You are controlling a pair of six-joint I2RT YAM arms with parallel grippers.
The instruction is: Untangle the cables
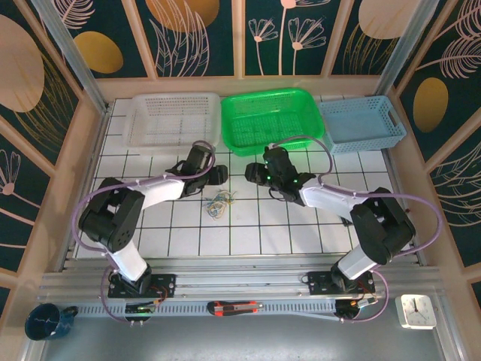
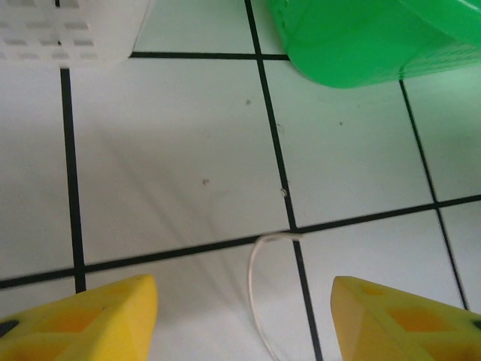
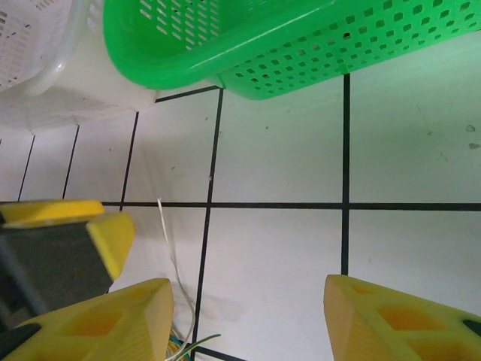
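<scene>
Blue, pale-yellow and whitish cables (image 1: 218, 203) are lying in a small loose clump on the white-tiled counter (image 1: 248, 229), on the near side of both my grippers. Seen from overhead, the clump is sitting at about 6 o'clock from my left gripper (image 1: 220, 174) and between 7 and 8 o'clock from my right gripper (image 1: 252, 174). It is near both and, as far as I can tell, touching neither.

I am holding the left gripper spread, pinching nothing. In its wrist view one whitish strand (image 2: 254, 286) is curving up from 6 o'clock between the yellow fingers (image 2: 90, 320), lying flat on the tile.

I am holding the right gripper spread and empty too. In its wrist view a pale strand is trailing at 7 o'clock, just beside one finger.

A white basket (image 1: 174, 98), green basket (image 1: 263, 96) and blue basket (image 1: 361, 104) are standing at 12 o'clock.
</scene>
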